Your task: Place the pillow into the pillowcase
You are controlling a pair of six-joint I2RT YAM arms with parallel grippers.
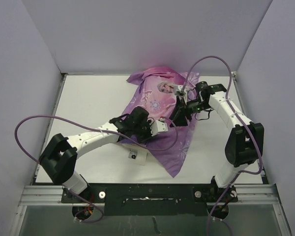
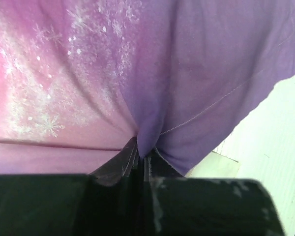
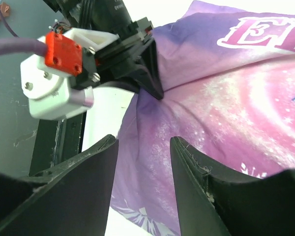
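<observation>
The purple-pink pillowcase (image 1: 162, 98) with its princess print lies spread across the middle of the table. My left gripper (image 1: 166, 124) is shut on a pinched-up fold of the pillowcase (image 2: 196, 73), and the fabric bunches between its tips (image 2: 142, 156). My right gripper (image 1: 178, 117) hovers just beyond it, open over the pillowcase (image 3: 226, 98), with nothing between its fingers (image 3: 96, 167). The right wrist view also shows the left gripper (image 3: 156, 91) nipping the cloth. A pale cream corner with a dark mark (image 1: 136, 156), apparently a separate small item, pokes out beneath the left arm. The pillow is not in view.
White walls close in the table (image 1: 88, 103) at the back and on both sides. Purple cables (image 1: 34, 120) loop off both arms. A metal rail (image 1: 147, 194) runs along the near edge by the arm bases.
</observation>
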